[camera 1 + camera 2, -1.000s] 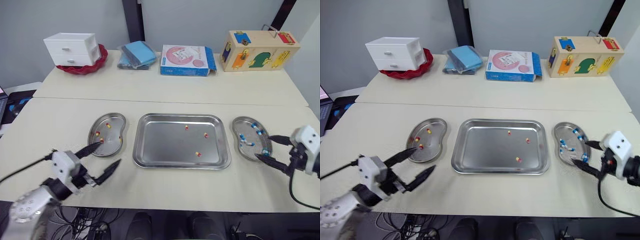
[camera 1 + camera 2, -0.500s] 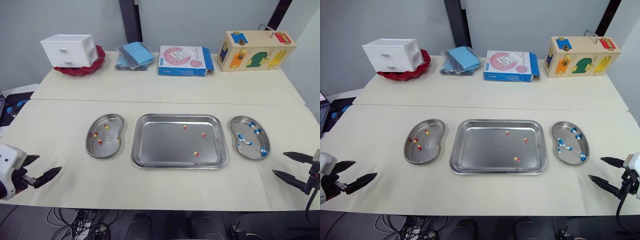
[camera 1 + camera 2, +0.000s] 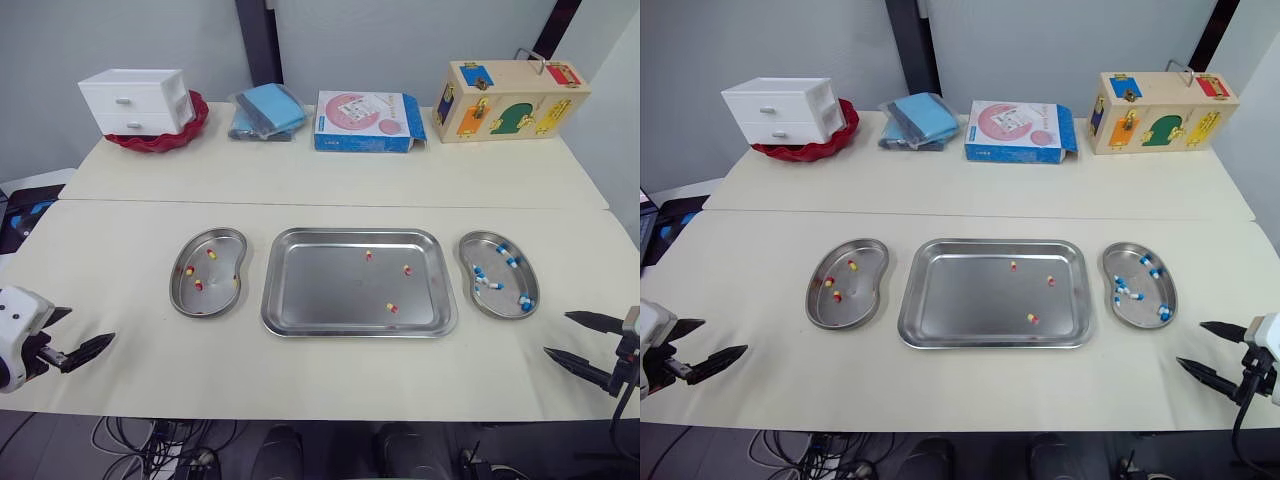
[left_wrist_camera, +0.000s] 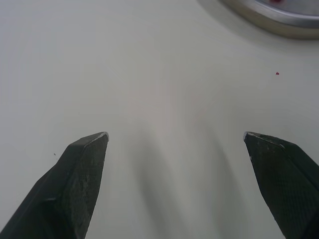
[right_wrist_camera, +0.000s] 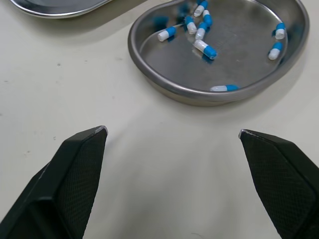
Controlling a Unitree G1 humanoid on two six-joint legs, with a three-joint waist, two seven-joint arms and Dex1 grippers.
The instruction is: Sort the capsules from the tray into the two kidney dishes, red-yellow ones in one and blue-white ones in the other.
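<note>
Hovering over the bench (image 3: 330, 190) edge, left gripper (image 3: 85, 328) and right gripper (image 3: 557, 333) spread empty fingers. Three capsules (image 3: 392, 308) lie in the tray (image 3: 300, 300).

Blue box (image 3: 1020, 130): print on its pink-and-white top — too small to read.
Wooden box (image 3: 1163, 98): coloured panels on its front — no letters or numbers can be made out.
Readable text overall: none.

Bright, even, diffuse light throughout, with a soft sheen on the tray (image 3: 320, 290) and faint shadows.
</note>
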